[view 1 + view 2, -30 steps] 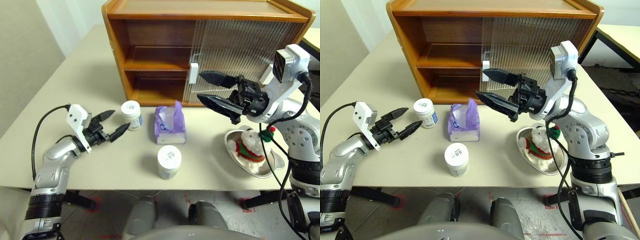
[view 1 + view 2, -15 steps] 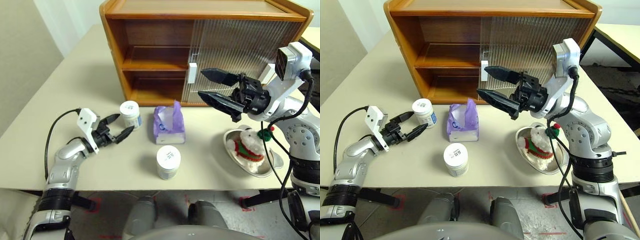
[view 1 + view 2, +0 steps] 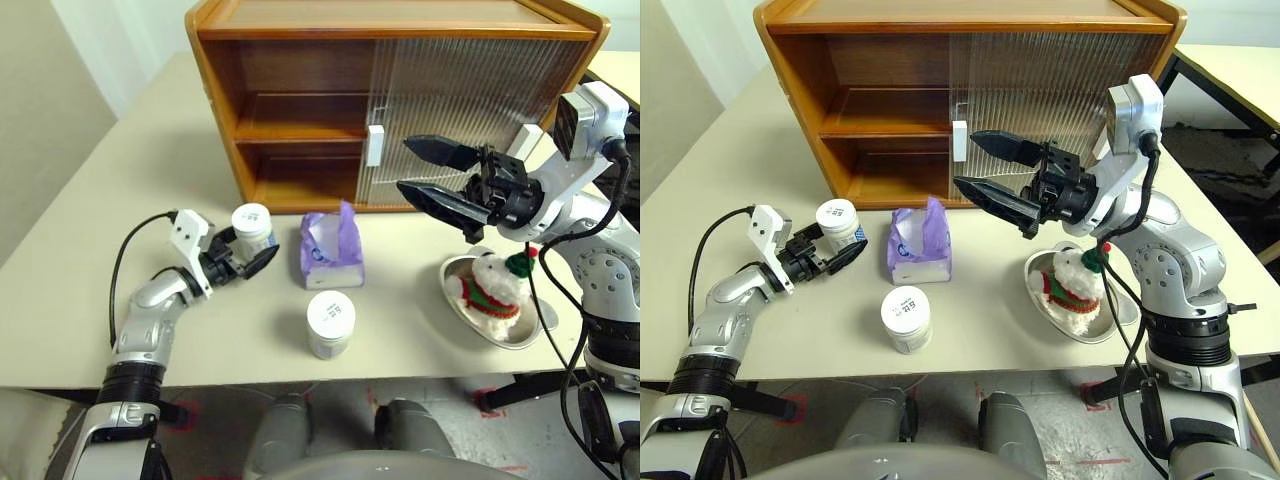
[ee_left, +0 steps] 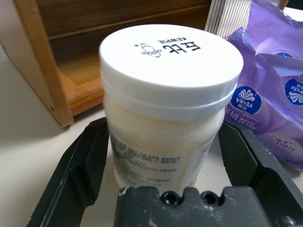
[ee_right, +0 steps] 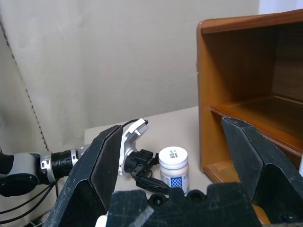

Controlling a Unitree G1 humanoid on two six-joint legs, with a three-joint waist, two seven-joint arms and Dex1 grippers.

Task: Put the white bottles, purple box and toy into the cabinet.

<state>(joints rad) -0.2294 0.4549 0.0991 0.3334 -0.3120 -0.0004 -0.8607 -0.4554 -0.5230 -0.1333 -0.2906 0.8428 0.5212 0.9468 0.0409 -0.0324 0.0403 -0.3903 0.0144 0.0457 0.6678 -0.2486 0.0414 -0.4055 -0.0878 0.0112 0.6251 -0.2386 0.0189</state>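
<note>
White bottle (image 3: 251, 229) sits between spread left claw (image 3: 243, 258) fingers | right claw (image 3: 420, 170) spread, raised, pointing left

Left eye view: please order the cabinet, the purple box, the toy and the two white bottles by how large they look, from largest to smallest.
1. Cabinet, by far the largest.
2. Purple box.
3. Toy, close to the box, so this rank is unsure.
4. The two white bottles, far and near: alike; the near one looks slightly bigger only because it is closer to the camera.
</note>
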